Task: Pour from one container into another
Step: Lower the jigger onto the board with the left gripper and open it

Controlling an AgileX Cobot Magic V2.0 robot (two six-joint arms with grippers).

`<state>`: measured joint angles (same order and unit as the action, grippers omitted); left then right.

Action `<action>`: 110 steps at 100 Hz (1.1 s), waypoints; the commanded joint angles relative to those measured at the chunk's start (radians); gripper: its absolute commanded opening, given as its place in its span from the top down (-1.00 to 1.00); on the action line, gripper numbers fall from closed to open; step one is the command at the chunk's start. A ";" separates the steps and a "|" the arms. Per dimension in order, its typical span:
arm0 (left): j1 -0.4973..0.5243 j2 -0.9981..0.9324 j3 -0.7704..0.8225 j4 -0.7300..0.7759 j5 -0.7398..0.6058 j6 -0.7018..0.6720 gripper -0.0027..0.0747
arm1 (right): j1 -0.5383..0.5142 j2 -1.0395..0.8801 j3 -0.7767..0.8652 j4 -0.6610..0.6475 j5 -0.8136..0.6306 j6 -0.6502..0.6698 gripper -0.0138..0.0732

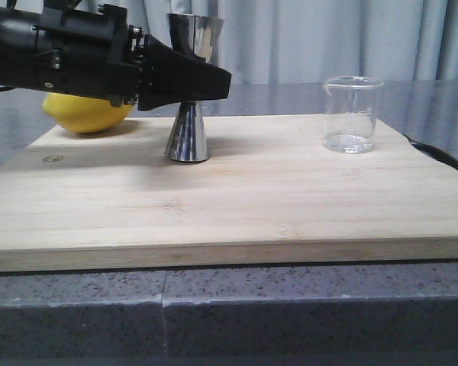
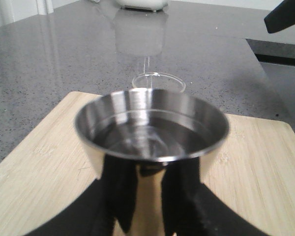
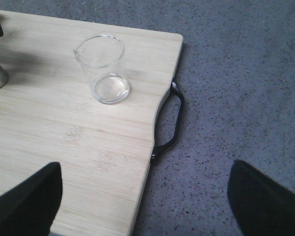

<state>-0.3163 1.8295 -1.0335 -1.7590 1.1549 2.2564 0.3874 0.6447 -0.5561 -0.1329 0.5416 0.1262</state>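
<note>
L gripper (image 1: 195,76) clamps the steel cup (image 1: 188,133) at its waist, upright on the board (image 1: 237,198). R gripper (image 3: 142,196) jaws apart, above the board edge; glass beaker (image 1: 352,114) stands alone.

I count one bamboo cutting board (image 1: 237,206) with one black handle (image 3: 173,123) at its right edge. On it stand one steel jigger (image 1: 188,130) near its far edge, one glass beaker (image 1: 352,114) toward the far right corner, and one lemon (image 1: 84,113) at the far left corner.
</note>
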 commanded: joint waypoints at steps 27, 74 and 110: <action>-0.009 -0.042 -0.022 -0.065 0.113 0.002 0.45 | -0.009 -0.003 -0.036 -0.017 -0.083 -0.003 -0.69; -0.009 -0.042 -0.022 -0.063 0.094 0.002 -0.44 | -0.009 -0.003 -0.036 -0.017 -0.085 -0.003 -0.69; -0.009 -0.187 -0.032 0.166 -0.140 -0.211 -0.55 | -0.009 -0.003 -0.036 -0.017 -0.085 -0.003 -0.69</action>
<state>-0.3163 1.7387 -1.0335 -1.6329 1.0305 2.1353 0.3874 0.6447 -0.5561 -0.1336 0.5297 0.1262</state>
